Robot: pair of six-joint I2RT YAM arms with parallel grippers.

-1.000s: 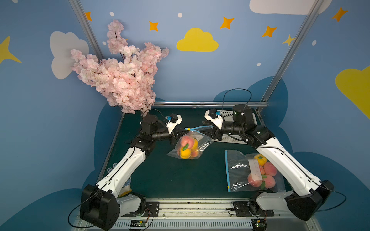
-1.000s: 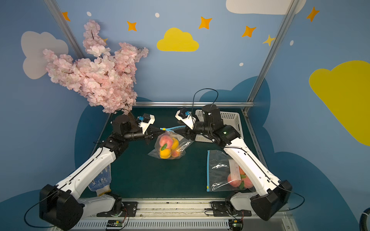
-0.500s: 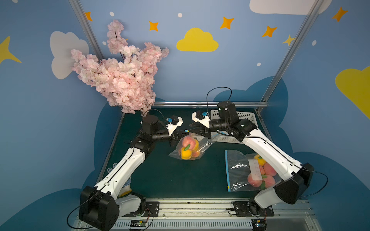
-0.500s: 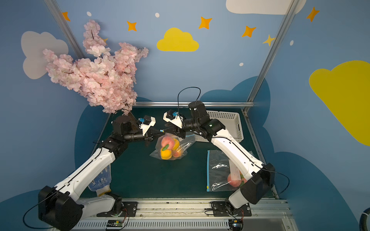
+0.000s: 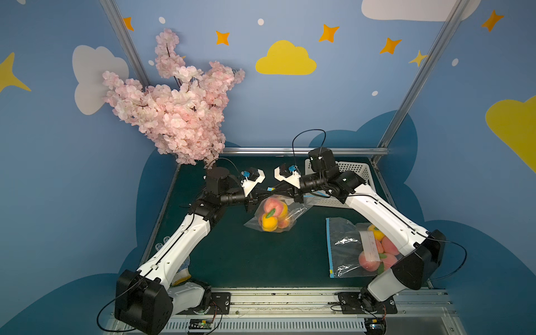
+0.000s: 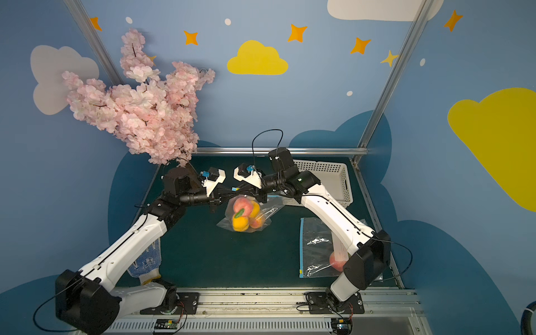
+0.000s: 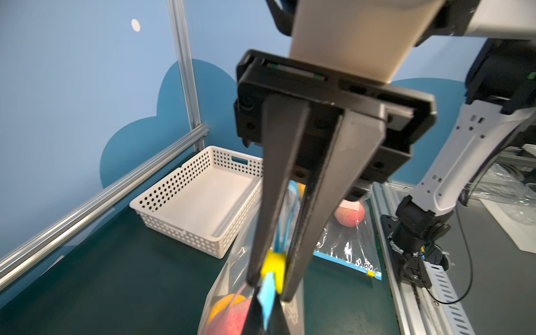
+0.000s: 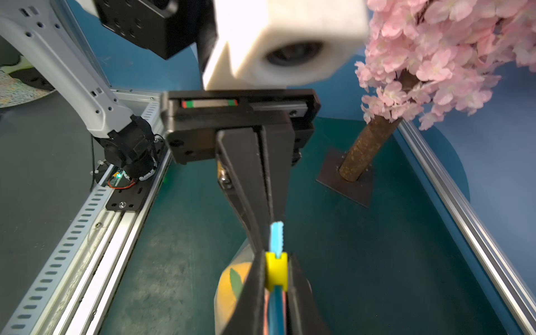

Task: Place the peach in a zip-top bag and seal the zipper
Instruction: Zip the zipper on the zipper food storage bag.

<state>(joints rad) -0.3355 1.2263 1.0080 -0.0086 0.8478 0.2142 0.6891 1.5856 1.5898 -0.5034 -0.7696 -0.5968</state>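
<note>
1. I read the left pincer [image 8: 269, 227] as pressed together on the free end of the blue zipper strip [image 8: 277, 236] of the zip-top bag [image 5: 275, 216].
2. I read the right pincer [image 7: 272, 277] as pinching the yellow slider [image 8: 276, 271], with one finger on each flank of it.
3. The two pincers meet tip to tip. The slider sits just beside the left pincer's tips, and a short length of strip projects past it into that pincer.
4. The bag hangs directly below both pincers. Its lower end reaches the table [image 5: 232, 255]. I cannot tell whether it rests there.
5. The peach [image 5: 272, 204] is inside the bag, uppermost of the contents and just below the pincer tips. A yellow fruit [image 5: 269, 224] lies under it, touching it.
6. I cannot tell whether the track on the right pincer's side of the slider is closed.
7. A white basket [image 5: 355, 168] stands near the right pincer, behind it.
8. A second bag [image 5: 345, 246], holding fruit, lies flat on the table well apart from both pincers, partly under the right arm.
9. A blossom tree [image 5: 179, 116] stands behind the left pincer.
</note>
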